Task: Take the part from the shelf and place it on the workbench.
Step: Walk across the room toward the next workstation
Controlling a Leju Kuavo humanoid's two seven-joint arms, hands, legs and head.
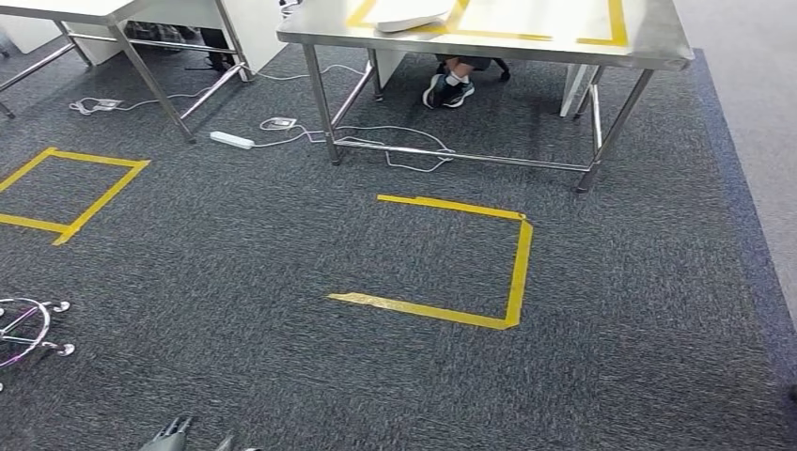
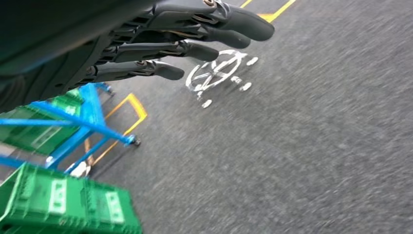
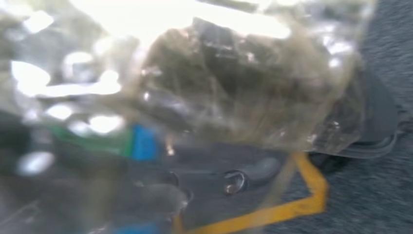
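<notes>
Two green crates [image 2: 68, 207] beside blue shelf frame [image 2: 83, 119] — contents hidden, left hand [image 2: 185, 36] slack, fingers spread, holding nothing, right hand unclear behind blurred clear bag [image 3: 234, 78] — part inside indistinct, steel workbench [image 1: 648, 42] ahead.

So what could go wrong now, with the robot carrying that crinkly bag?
The clear plastic bag looks slippery in the right hand, so it might slide out on the way. White cables and a power strip lie under the steel workbench, where feet could snag. A person's shoes are under it too.
</notes>
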